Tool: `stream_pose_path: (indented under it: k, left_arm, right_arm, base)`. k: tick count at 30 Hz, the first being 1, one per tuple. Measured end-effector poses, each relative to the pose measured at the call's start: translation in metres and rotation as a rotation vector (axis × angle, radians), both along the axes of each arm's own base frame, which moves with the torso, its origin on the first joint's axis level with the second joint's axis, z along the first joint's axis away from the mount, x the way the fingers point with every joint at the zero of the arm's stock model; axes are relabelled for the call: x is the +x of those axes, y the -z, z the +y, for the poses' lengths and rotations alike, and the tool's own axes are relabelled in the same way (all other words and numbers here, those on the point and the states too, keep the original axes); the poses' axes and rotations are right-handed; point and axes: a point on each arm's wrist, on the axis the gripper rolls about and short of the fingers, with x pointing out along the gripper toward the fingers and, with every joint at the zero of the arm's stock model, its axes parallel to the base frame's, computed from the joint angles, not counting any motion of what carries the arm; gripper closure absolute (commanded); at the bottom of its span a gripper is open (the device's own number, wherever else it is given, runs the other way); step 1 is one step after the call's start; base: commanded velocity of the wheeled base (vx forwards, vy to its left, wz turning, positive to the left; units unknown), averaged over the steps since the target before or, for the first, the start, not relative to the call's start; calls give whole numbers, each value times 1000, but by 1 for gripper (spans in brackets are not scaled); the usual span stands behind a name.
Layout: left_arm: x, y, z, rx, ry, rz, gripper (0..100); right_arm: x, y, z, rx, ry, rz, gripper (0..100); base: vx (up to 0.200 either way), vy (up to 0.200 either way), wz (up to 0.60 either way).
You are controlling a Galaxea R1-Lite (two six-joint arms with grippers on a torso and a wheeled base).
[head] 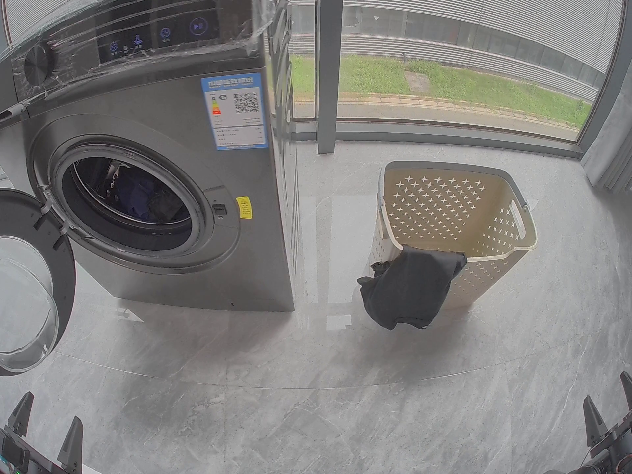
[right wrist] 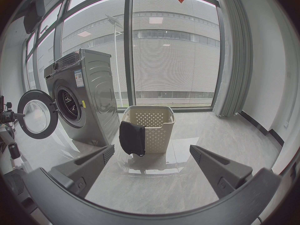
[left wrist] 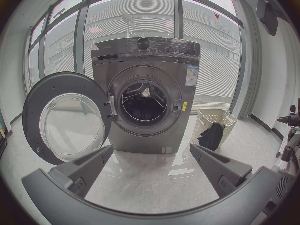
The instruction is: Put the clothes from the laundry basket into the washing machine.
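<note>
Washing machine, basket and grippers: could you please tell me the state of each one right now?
Washing machine door: open wide.
Drum: dark clothes inside.
Laundry basket: upright, inside looks empty.
Dark garment: draped over the basket's near rim.
Left gripper: open, empty.
Right gripper: open, empty.

- Head view: high up, tilted forward and down onto the floor (head: 296, 403). The washing machine (head: 171, 185) is on the left, the laundry basket (head: 461, 212) on the right and the window (head: 461, 47) behind, all mid-range. The tips of the left claw (head: 47, 422) and right claw (head: 609, 403) sit at the near corners.
- Left wrist view: low, just behind its own claw, facing the washing machine front nearly square-on from well back.
- Right wrist view: low, behind its own claw, facing the laundry basket and window. The washing machine is seen obliquely and farther off.
- Shared by all three: washing machine with open door (head: 26, 284), laundry basket with dark garment (head: 411, 291) over its rim, and the floor.
</note>
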Motion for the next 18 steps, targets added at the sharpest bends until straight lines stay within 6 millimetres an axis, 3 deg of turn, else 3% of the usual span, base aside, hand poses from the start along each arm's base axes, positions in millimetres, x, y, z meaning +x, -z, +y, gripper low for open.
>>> stream_pose_path:
  k: [8, 18]
  left_arm:
    - [0, 0, 0, -1, 0, 0, 0]
    - [0, 0, 0, -9, 0, 1, 0]
  right_arm:
    - [0, 0, 0, 1, -1, 0, 0]
    - [0, 0, 0, 0, -1, 1, 0]
  base:
    - [0, -200, 0]
    - [0, 0, 0]
